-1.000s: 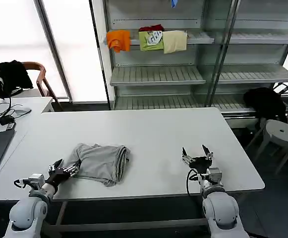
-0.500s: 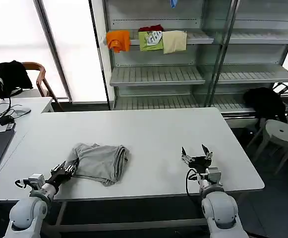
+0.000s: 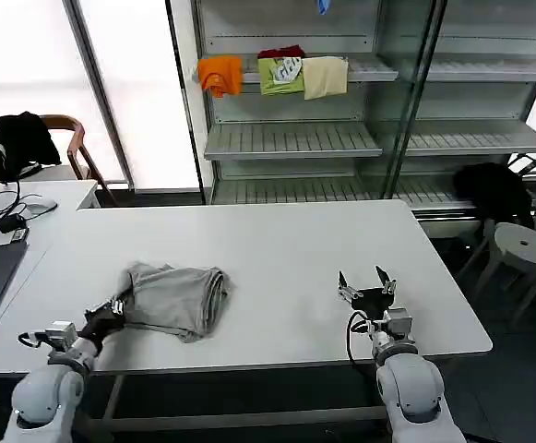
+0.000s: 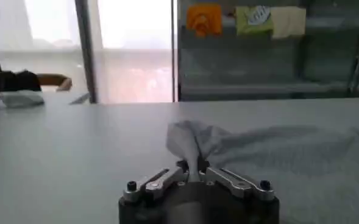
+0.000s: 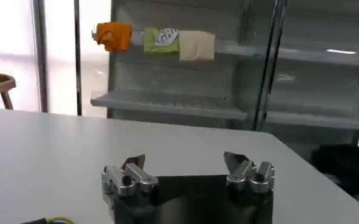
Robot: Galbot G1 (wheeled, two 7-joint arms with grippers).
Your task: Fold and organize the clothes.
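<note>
Gripping a pinched corner of the grey shirt [image 3: 171,301], the left gripper [image 3: 111,311] sits clenched at the near-left part of the table [image 3: 277,249]. The shirt lies bundled on the table just beside that gripper, its cloth bunched between the fingers [image 4: 167,178]. Near the front-right edge, the right gripper [image 3: 365,285] rests with jaws spread wide, holding nothing. Behind, a shelf [image 3: 392,70] carries orange, green and cream garments [image 3: 277,74].
</note>
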